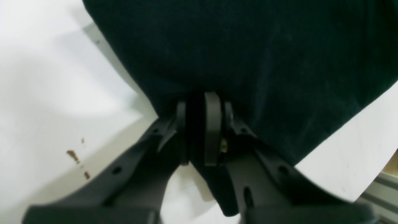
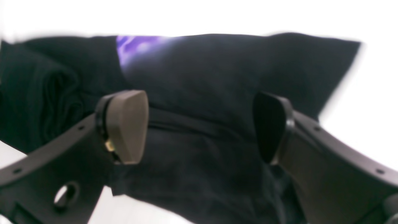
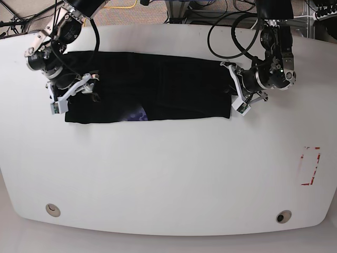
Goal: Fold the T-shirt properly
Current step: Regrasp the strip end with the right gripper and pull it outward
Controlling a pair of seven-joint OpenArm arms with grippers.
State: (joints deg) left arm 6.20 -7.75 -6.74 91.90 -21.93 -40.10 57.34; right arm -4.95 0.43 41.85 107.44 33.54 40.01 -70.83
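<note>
The black T-shirt (image 3: 158,89) lies as a long strip across the far half of the white table (image 3: 168,174). A bit of its blue-purple print (image 3: 138,113) peeks out at the near edge. My left gripper (image 3: 235,95) is at the strip's right end. In the left wrist view the left gripper (image 1: 200,104) is shut on a pinch of the T-shirt (image 1: 248,46). My right gripper (image 3: 73,96) is over the strip's left end. In the right wrist view the right gripper (image 2: 199,124) is open wide above the T-shirt (image 2: 202,77), near the purple print (image 2: 136,46), holding nothing.
A red rectangular marking (image 3: 310,166) sits on the table's right side. Two round holes (image 3: 51,210) (image 3: 283,216) are near the front edge. Brown stains (image 1: 74,155) mark the tabletop by my left gripper, and a metal rail (image 1: 379,189) runs along the table edge. Cables lie behind the table.
</note>
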